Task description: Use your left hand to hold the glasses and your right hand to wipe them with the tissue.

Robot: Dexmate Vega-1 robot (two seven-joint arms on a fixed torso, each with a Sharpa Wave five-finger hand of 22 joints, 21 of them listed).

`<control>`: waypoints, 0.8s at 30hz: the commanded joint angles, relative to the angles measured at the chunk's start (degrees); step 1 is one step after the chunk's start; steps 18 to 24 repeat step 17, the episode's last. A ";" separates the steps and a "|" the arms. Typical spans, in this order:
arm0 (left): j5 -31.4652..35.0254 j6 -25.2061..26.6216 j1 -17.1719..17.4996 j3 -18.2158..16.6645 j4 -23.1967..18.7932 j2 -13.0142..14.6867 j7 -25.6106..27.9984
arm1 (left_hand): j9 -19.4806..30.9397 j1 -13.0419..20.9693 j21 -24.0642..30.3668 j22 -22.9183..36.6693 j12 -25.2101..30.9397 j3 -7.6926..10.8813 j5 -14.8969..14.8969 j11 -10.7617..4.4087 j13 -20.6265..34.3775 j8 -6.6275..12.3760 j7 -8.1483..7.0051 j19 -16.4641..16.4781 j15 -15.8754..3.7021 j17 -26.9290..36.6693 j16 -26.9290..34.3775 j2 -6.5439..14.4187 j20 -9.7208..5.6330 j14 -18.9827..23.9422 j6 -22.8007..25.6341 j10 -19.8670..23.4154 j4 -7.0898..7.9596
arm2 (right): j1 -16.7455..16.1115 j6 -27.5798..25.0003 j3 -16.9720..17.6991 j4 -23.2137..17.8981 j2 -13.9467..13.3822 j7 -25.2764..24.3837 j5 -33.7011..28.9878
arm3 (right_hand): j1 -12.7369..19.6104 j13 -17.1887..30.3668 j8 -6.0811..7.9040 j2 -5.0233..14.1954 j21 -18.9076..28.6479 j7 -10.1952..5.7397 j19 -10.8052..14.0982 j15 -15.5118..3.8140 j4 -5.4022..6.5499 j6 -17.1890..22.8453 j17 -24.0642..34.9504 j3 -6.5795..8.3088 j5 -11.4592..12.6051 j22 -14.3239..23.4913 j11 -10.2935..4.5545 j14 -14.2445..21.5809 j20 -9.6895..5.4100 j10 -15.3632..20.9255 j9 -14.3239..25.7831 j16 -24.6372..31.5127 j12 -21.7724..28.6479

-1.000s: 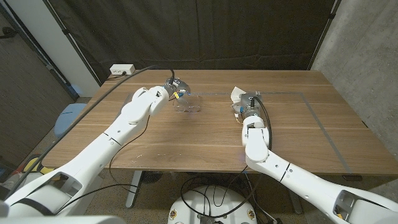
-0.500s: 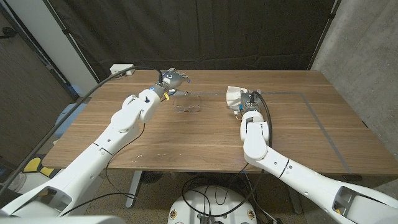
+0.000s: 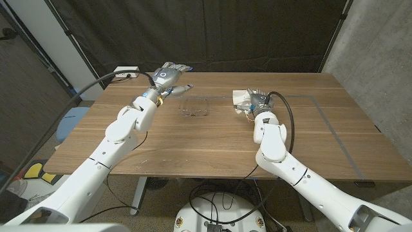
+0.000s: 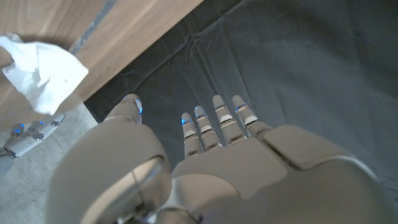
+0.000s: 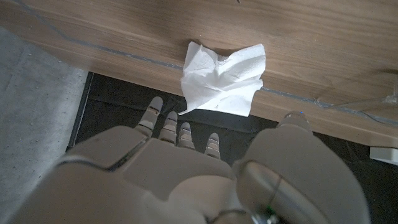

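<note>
The clear glasses (image 3: 195,108) lie on the wooden table (image 3: 212,142) with nothing touching them. My left hand (image 3: 170,73) hovers behind and to the left of them, raised off the table; in the left wrist view the left hand (image 4: 217,143) has straight, spread fingers and holds nothing. A crumpled white tissue (image 3: 241,98) lies on the table to the right of the glasses. My right hand (image 3: 257,101) is just beside the tissue. In the right wrist view the right hand (image 5: 180,155) is empty, its fingers reaching toward the tissue (image 5: 221,78).
A white power strip (image 3: 126,71) sits at the table's back left corner. A thin taped outline (image 3: 325,115) runs across the right part of the table. A black curtain (image 3: 206,32) hangs behind the table.
My left hand has lifted away from the glasses and turned, fingers spreading. The right arm has straightened, and its hand has shifted slightly back beside the tissue.
</note>
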 commanded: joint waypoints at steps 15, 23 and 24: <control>-11.40 -3.79 2.84 -4.12 3.62 -2.42 6.93 | -0.07 -0.53 -0.57 0.09 -4.41 -0.07 -1.09 0.94 -1.32 -2.01 -0.51 -0.16 -1.99 -1.92 -0.81 0.85 0.55 -5.71 -6.44 -5.28 0.78 | -6.18 18.99 10.81 -0.89 -3.00 -35.57 39.33 | -1.95 -0.02 1.43 3.23 -8.35 4.52 -9.70 -2.61 0.71 -5.96 -2.12 -1.47 -0.99 0.03 -0.69 -14.37 -3.07 -5.02 0.17 -0.84 0.83; -11.68 -3.68 2.46 -3.96 4.26 -2.60 6.64 | -0.07 -0.63 -0.59 0.09 -4.49 -0.07 -1.13 0.95 -1.36 -2.04 -0.38 -0.19 -1.85 -1.98 -0.80 0.98 0.53 -5.83 -6.63 -5.32 0.86 | -5.55 20.81 10.82 0.26 -2.98 -36.90 41.22 | -1.97 -0.02 1.45 3.28 -8.40 4.53 -9.60 -2.67 0.71 -5.88 -2.13 -1.48 -1.01 0.03 -0.86 -14.32 -3.05 -4.85 0.17 -0.77 0.91; -11.68 -3.68 2.46 -3.96 4.26 -2.60 6.64 | -0.07 -0.63 -0.59 0.09 -4.49 -0.07 -1.13 0.95 -1.36 -2.04 -0.38 -0.19 -1.85 -1.98 -0.80 0.98 0.53 -5.83 -6.63 -5.32 0.86 | -5.55 20.81 10.82 0.26 -2.98 -36.90 41.22 | -1.97 -0.02 1.45 3.28 -8.40 4.53 -9.60 -2.67 0.71 -5.88 -2.13 -1.48 -1.01 0.03 -0.86 -14.32 -3.05 -4.85 0.17 -0.77 0.91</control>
